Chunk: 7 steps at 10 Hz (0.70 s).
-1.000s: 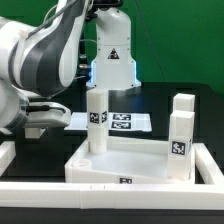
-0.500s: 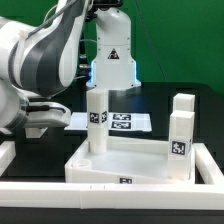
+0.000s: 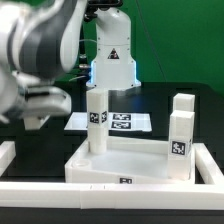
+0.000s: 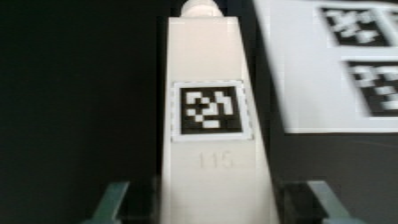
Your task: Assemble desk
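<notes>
Partly assembled: top (image 3: 130,165) flat on bench, in front of marker board (image 3: 125,122); three legs upright on top. Claw (image 4: 210,200) closed on leg (image 4: 214,110), pinching it. Probably one leg left.

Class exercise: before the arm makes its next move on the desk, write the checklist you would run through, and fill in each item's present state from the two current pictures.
1. Leg centred between the gripper fingers, wrist view: ok.
2. Fingers closed on that leg: ok.
3. Leg upright on the desk top, exterior view: ok.
4. Legs at the exterior view's right standing upright: ok.
5. Legs fully seated in the top: cannot tell.
6. Marker board lying flat behind the desk: ok.
</notes>
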Motion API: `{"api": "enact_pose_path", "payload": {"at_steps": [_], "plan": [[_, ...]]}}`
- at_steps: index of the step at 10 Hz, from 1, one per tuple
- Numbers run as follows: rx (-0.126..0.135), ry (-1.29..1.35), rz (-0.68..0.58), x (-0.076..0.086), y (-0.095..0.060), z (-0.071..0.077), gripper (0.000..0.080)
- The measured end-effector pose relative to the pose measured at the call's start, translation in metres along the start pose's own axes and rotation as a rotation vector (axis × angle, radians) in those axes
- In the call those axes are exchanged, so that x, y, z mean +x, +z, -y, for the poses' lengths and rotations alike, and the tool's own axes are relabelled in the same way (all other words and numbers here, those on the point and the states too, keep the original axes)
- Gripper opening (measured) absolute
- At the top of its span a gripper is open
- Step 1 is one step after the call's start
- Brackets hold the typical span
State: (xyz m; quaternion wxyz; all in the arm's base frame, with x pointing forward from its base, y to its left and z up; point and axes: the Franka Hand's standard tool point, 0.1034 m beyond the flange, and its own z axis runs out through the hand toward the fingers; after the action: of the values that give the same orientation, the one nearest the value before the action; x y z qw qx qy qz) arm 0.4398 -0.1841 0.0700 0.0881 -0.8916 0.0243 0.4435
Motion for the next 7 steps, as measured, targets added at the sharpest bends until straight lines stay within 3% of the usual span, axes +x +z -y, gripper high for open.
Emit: {"api": "enact_pose_path", "payload": {"at_steps": [2,3,4,5,6,7], "plan": [[0.009,0.042,-0.037,-0.021,-0.039,0.012,0.0287],[0.021,0.065,-0.047,-0.031,-0.048,0.014,0.0287],[0.01,0.072,-0.097,-0.022,-0.048,0.004,0.0287],[-0.013,0.064,-0.201,-0.014,-0.055,0.004,0.0287],[-0.012,0.059,-0.238,-0.019,-0.054,0.007,0.0287],[-0.03,0.061,-0.319,-0.014,-0.06,0.005,0.0287]]}}
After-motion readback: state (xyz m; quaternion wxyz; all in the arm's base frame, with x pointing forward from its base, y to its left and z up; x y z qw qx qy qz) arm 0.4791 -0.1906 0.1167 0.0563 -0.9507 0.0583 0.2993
